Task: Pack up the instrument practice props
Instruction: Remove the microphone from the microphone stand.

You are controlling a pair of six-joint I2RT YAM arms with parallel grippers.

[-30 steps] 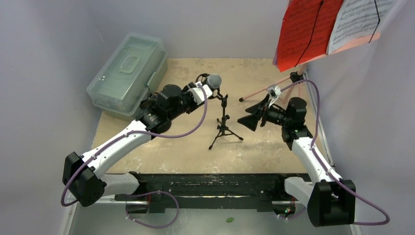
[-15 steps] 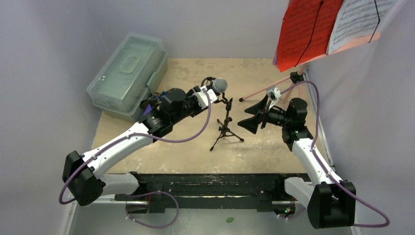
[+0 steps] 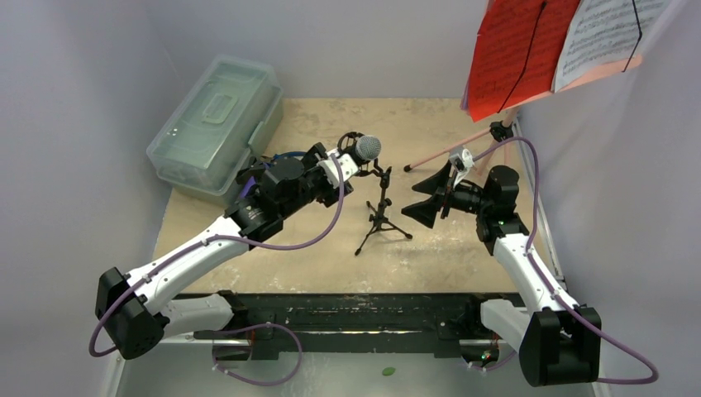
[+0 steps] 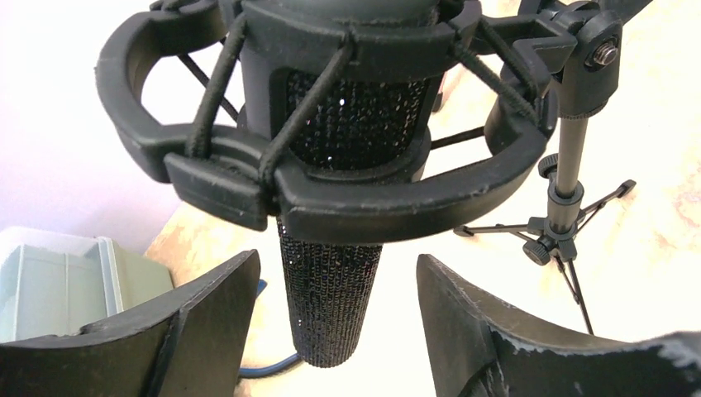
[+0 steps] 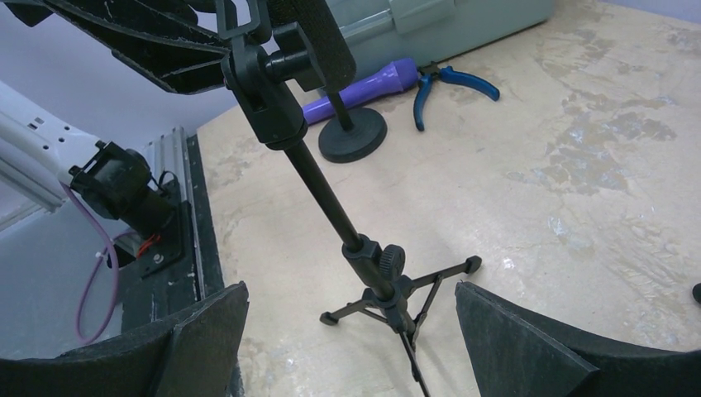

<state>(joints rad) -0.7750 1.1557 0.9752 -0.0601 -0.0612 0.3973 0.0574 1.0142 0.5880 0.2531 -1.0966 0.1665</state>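
A black-silver microphone sits in a black shock mount on a black mic tripod at the table's middle. My left gripper is open. Its fingers stand on either side of the mic's lower body without touching it. My right gripper is open and empty, right of the tripod, level with its lower pole. A purple microphone lies beside a round black base. The pink music rack at the back right holds red pages and white pages.
A clear greenish case stands closed at the back left and also shows in the right wrist view. Blue-handled pliers lie next to the purple microphone. Grey walls close in on the left, back and right.
My left arm has swung its wrist round, and the mic head has shifted slightly right and nearer. My right gripper has only turned a little.
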